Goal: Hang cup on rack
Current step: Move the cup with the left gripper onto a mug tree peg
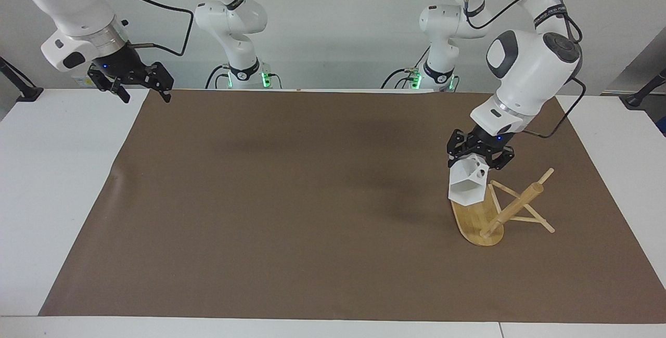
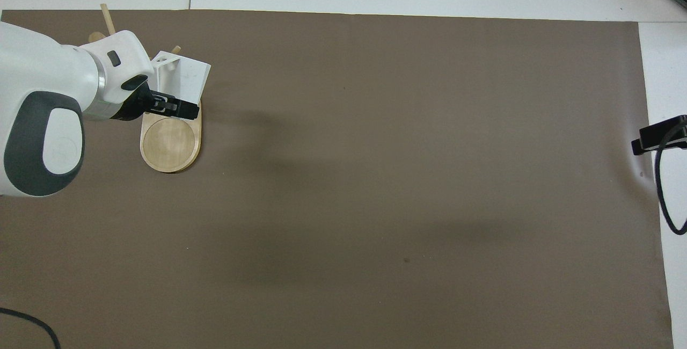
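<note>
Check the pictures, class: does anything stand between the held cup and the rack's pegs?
Nothing visible does. The left tool holds the cup in the air over the rack base, beside its pegs. The right tool waits open over the table's other end.

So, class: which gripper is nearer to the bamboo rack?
Left. The left gripper, shut on the cup, hangs over the rack. The right gripper waits, open, above the right arm's end of the table.

White cup (image 1: 466,187); pale bamboo rack (image 1: 481,218); brown mat (image 1: 291,208).
</note>
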`<state>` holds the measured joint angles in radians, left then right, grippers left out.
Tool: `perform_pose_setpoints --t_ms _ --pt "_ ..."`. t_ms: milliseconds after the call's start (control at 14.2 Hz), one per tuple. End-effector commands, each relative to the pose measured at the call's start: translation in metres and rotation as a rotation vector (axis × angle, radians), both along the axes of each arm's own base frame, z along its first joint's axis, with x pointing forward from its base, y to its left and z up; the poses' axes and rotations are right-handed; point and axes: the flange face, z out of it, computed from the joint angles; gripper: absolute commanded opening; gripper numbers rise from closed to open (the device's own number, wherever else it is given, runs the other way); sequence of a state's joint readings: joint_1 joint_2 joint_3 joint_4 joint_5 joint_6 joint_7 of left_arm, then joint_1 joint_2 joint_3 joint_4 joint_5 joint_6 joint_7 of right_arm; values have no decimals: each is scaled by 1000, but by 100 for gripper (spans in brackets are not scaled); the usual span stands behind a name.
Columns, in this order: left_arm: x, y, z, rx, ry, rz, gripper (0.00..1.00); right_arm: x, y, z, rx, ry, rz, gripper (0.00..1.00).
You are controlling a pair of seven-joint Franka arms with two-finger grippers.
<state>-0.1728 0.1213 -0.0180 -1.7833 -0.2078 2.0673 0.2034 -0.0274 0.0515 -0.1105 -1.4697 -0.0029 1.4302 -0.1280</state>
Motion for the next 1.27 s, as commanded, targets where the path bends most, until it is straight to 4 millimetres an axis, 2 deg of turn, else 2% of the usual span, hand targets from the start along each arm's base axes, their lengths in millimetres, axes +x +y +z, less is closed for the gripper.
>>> perform_pose_setpoints --t_ms 0,423,635,917,1199 --pt "7 7 4 -14 -15 38 0 -9 -10 -6 -14 11 -11 100" --pt "15 14 -4 -44 -20 74 0 -11 -13 -22 -20 -51 -11 100" --pt "16 14 -4 -62 -16 111 0 -10 -9 -21 -21 -59 -7 100" --pt "20 12 -9 -115 3 191 0 -7 -14 -20 -26 -89 -9 100" --pt "29 21 -12 -138 8 218 0 -6 -10 -21 -26 -88 -5 100"
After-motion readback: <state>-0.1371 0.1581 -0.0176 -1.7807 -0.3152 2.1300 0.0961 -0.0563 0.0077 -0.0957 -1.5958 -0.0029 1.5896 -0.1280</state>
